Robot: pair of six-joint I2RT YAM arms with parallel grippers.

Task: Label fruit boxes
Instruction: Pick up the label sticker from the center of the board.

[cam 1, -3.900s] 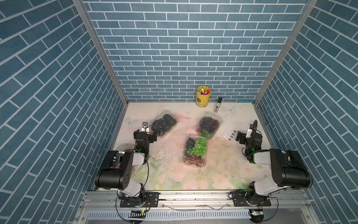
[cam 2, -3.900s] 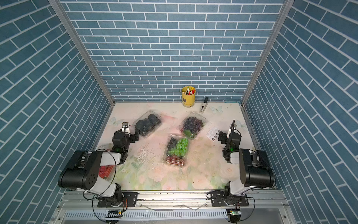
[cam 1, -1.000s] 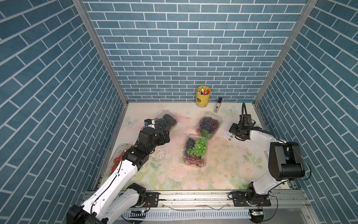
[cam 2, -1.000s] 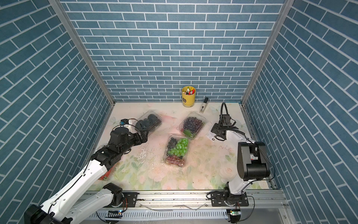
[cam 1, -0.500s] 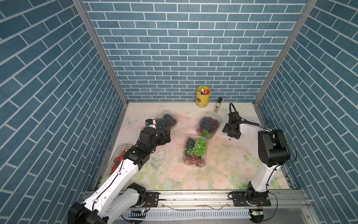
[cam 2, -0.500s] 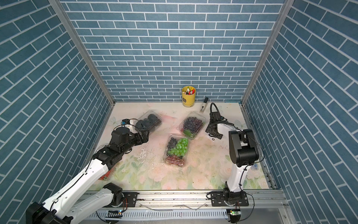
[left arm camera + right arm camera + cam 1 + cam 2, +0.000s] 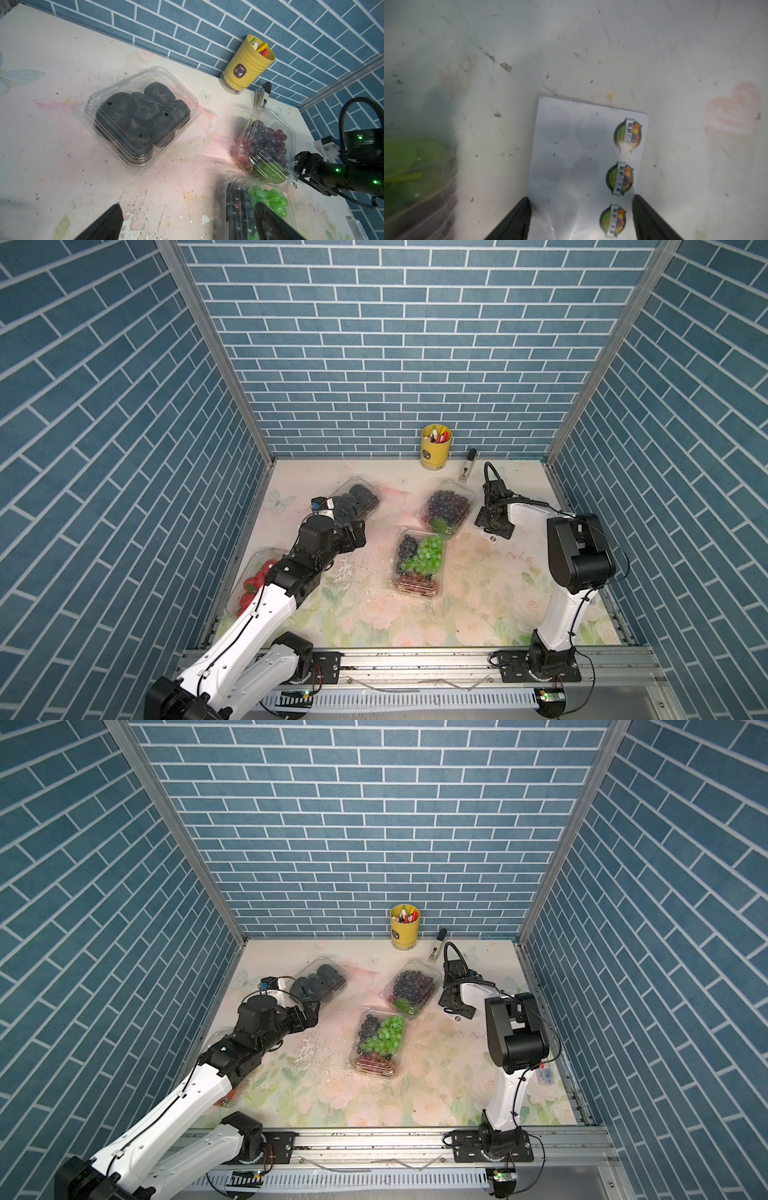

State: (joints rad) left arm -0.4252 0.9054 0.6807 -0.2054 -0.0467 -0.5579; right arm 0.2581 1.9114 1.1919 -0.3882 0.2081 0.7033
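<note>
Both claws are being held spread: the right claw (image 7: pixel 580 199) is being set astride the white sticker sheet (image 7: pixel 583 133), one finger at each long edge, though whether those edges are being touched cannot be told, while the left claw (image 7: pixel 187 205) is being hovered with nothing between its fingers. The sheet is being left flat on the table (image 7: pixel 478 593), nearer the robot than the yellow pen cup (image 7: pixel 435 446) and to that cup's right, three printed stickers (image 7: pixel 620 178) being shown along one side. The fruit boxes (image 7: pixel 380 1038) are being left on the table: the purple-grape box (image 7: pixel 446 506) just robotward of the cup, the mixed-grape box (image 7: pixel 417 560) farther along that line, the black-berry box (image 7: pixel 143 118) to the cup's left, the strawberry box (image 7: pixel 253 585) farthest from the cup and partly hidden by the left arm (image 7: pixel 266 605). If the right fingers are closed edgewise, the thin sheet is likely to be buckled or skidded toward the purple-grape box instead of being lifted, and a sticker may be creased. The light clamshells may be nudged askew by the left claw.
</note>
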